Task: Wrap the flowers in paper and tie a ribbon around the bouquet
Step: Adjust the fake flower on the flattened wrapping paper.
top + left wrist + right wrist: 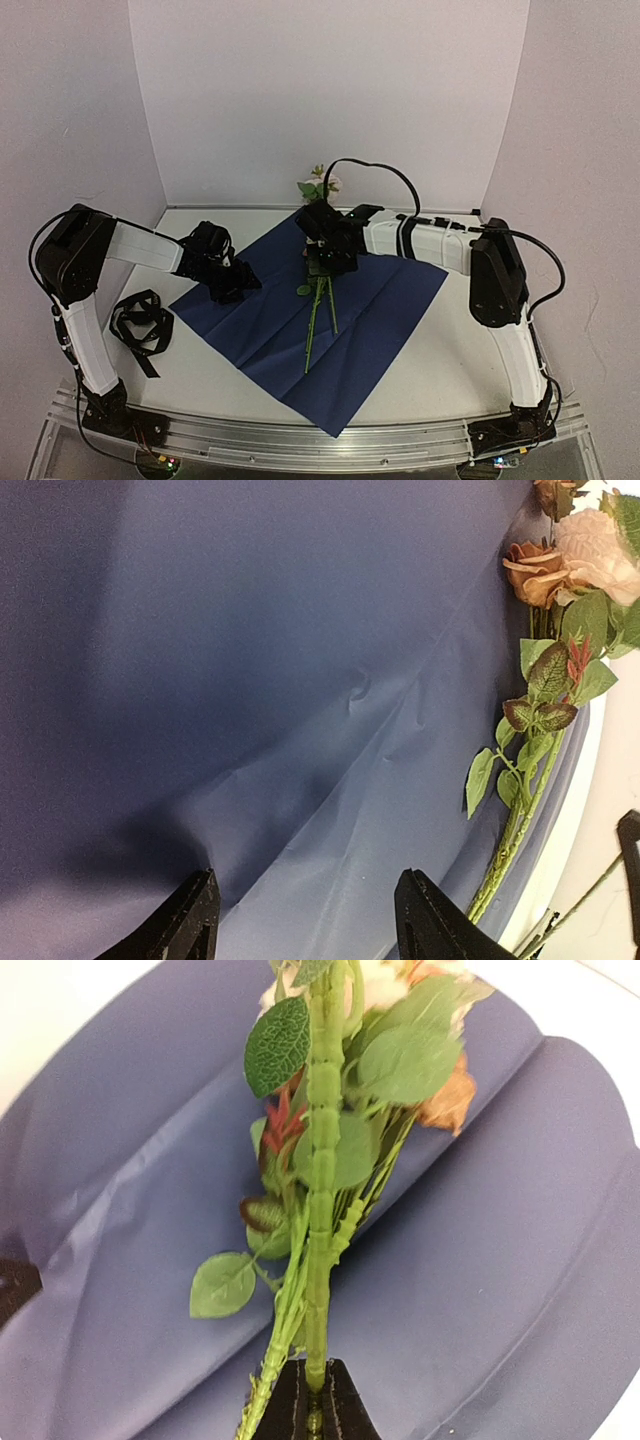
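Note:
The paper [290,330] lies spread open on the table, navy face up, set like a diamond. The flowers [320,300] rest along its middle, stems toward me and rose heads [322,185] short of the far corner. My right gripper [328,262] is shut on a thick green stem [322,1160] just below the leaves, above the paper [500,1260]. Over the sheet's left corner my left gripper [238,285] hangs open, nothing between its fingers [190,920], the paper [250,680] beneath and the flowers [560,600] to its right. The black ribbon [140,322] lies heaped at the left. No wrapped bouquet is in view.
White walls close the table at the back and on both sides. The table's near edge is a metal rail [300,440] carrying both arm bases. Bare white tabletop [450,350] shows to the right of the paper.

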{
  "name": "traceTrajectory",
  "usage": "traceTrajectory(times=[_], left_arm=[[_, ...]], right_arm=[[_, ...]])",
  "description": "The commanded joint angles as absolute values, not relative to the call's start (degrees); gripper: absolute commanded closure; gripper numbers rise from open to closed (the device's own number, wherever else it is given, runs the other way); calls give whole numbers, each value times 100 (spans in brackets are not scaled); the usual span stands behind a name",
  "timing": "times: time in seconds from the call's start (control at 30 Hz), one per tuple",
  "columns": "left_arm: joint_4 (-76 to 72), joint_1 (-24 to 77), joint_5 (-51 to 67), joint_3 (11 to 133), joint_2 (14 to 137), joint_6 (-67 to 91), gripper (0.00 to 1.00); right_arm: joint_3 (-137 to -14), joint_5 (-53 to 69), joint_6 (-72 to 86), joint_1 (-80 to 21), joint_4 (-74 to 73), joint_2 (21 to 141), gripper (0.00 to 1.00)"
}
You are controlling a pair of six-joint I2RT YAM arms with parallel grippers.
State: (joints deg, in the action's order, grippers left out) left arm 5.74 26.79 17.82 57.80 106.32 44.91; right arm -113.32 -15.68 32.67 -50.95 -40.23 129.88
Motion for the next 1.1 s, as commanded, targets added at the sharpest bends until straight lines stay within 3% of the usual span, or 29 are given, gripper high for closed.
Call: traceTrajectory(times=[0.0, 0.57, 0.87, 0.97, 1.07], left_arm=[[675, 2673, 1794, 5914, 10767, 4434, 38], [642, 2678, 1831, 5929, 10794, 4447, 38], [622, 2674, 1846, 5943, 10808, 4447, 38], [621, 2676, 1852, 5946, 10811, 4448, 38], [630, 2676, 1849, 5936, 10802, 4448, 38]], right_arm=[[-11534, -2030, 3744, -4934, -4067, 12676, 100], [-11447, -1344, 4017, -4758, -4148, 13170, 100], [-11184, -1243, 4125, -4679, -4148, 13155, 94], [-11212, -1150, 4021, -4678, -4148, 13181, 86], [-11150, -1105, 3882, -4676, -4148, 13071, 68]])
